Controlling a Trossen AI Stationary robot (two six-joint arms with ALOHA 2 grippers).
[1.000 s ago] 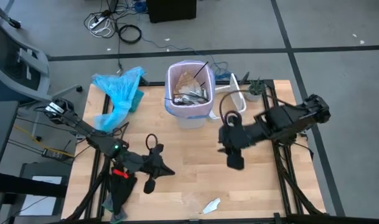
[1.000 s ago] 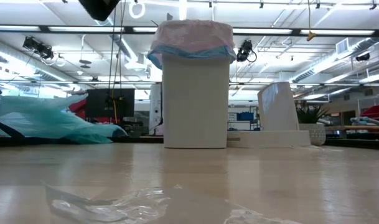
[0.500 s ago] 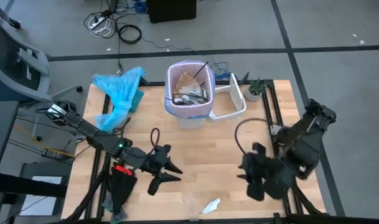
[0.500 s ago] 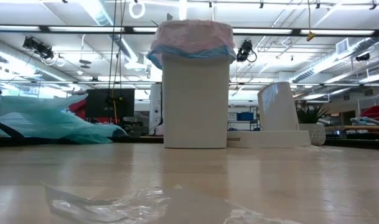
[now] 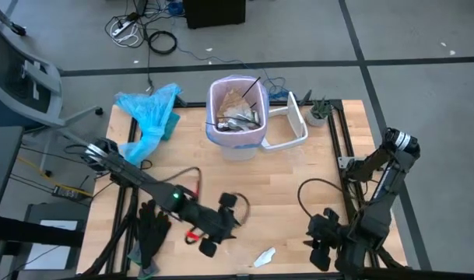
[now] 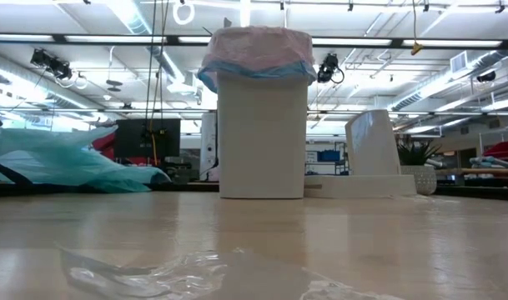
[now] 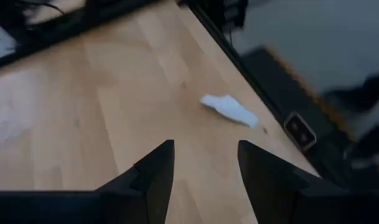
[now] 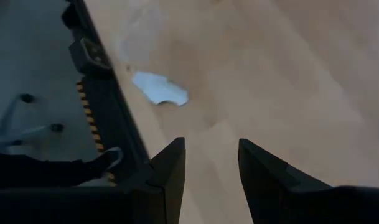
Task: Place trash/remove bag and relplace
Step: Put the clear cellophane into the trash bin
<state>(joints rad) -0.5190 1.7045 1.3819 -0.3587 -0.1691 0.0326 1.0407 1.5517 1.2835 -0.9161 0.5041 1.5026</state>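
Note:
The white bin (image 5: 237,124) stands at the table's far middle, lined with the pale pink bag (image 5: 218,117), whose rim (image 6: 258,50) is folded over the top. Trash (image 5: 240,113) of brown paper and black utensils lies inside. A small white scrap (image 5: 264,257) lies near the table's near edge and shows in both wrist views (image 7: 229,109) (image 8: 159,89). My left gripper (image 5: 225,225) hovers open just left of it (image 7: 205,149). My right gripper (image 5: 314,241) hovers open to its right (image 8: 211,146). Clear plastic film (image 6: 153,271) lies flat on the wood.
A light-blue plastic bag (image 5: 147,113) lies at the far left corner. A white lid (image 5: 293,124) and a small plant (image 5: 320,110) sit right of the bin. Black gloves (image 5: 151,233) lie at the near left. Bare wood spans the table's middle.
My left gripper has opened and moved toward the table's right and near edges, closer to the white scrap. My right arm has swung from the table's middle to the near right corner and now points toward the scrap.

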